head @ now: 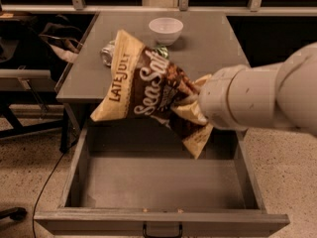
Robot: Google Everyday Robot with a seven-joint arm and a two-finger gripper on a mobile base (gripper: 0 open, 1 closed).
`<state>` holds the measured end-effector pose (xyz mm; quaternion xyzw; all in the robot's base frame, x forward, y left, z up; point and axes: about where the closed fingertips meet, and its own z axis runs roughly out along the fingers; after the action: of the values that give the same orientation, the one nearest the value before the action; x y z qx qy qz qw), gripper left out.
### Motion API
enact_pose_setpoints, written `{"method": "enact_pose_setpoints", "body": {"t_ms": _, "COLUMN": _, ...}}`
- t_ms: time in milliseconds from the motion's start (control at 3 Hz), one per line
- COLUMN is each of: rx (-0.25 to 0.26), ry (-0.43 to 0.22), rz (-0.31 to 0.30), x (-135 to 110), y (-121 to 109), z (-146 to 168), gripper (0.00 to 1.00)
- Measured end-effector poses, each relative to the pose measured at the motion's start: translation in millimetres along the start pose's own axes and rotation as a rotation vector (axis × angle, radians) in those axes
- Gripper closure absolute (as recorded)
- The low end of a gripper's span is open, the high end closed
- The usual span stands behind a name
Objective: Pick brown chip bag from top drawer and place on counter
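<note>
One pincer [195,109], closed on a crumpled corner of the one brown chip bag [143,86], holds it above the one open top drawer [163,182] (that corner grip may slip, or the bag may sweep two crushed cans [107,53] and one white bowl [166,29] on the bench [213,48] behind the drawer).

"LATE JULY" and "Sea Salt" on brown chip bag [142,89], gripper [194,109] clutching its right end
</note>
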<state>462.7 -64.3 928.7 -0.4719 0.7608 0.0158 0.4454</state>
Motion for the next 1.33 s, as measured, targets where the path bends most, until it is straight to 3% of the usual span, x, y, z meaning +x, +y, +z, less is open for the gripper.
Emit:
{"method": "enact_pose_setpoints", "body": {"t_ms": 333, "rx": 0.039, "ry": -0.025, "rz": 0.000, "x": -14.9, "y": -29.4, "z": -9.5, "gripper": 1.00}}
{"method": "enact_pose_setpoints", "body": {"t_ms": 667, "rx": 0.078, "ry": -0.039, "rz": -0.023, "x": -51.0, "y": -75.5, "z": -6.9, "gripper": 1.00}}
{"method": "enact_pose_setpoints", "body": {"t_ms": 1333, "rx": 0.090, "ry": -0.056, "rz": -0.010, "x": -51.8, "y": -73.6, "z": -8.4, "gripper": 1.00}}
